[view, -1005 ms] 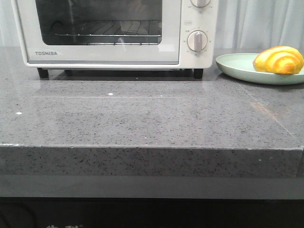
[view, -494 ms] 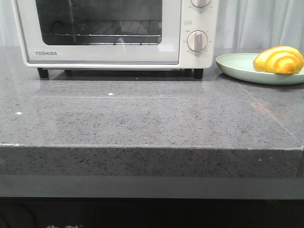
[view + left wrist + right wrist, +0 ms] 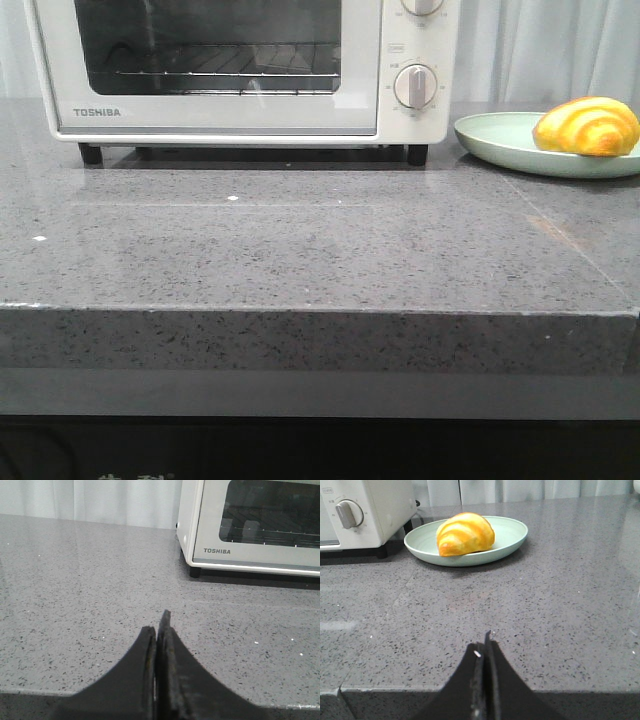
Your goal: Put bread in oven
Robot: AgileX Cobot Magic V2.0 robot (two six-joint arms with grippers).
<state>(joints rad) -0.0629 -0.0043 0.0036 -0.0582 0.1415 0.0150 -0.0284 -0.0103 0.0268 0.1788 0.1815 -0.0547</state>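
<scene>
The bread [image 3: 587, 126], a glossy golden roll with orange-brown stripes, lies on a pale green plate [image 3: 500, 140] at the right of the grey counter; it also shows in the right wrist view [image 3: 465, 533]. The white Toshiba oven [image 3: 240, 70] stands at the back left with its glass door closed, and its corner shows in the left wrist view [image 3: 250, 525]. My left gripper [image 3: 157, 625] is shut and empty, near the counter's front edge, well short of the oven. My right gripper [image 3: 486, 642] is shut and empty, near the front edge, well short of the plate [image 3: 510, 535]. Neither gripper shows in the front view.
The grey speckled counter [image 3: 300, 250] ends in a front edge with a dark drop below. The oven's knobs [image 3: 414, 86] sit on its right side, next to the plate. White curtains hang behind the counter.
</scene>
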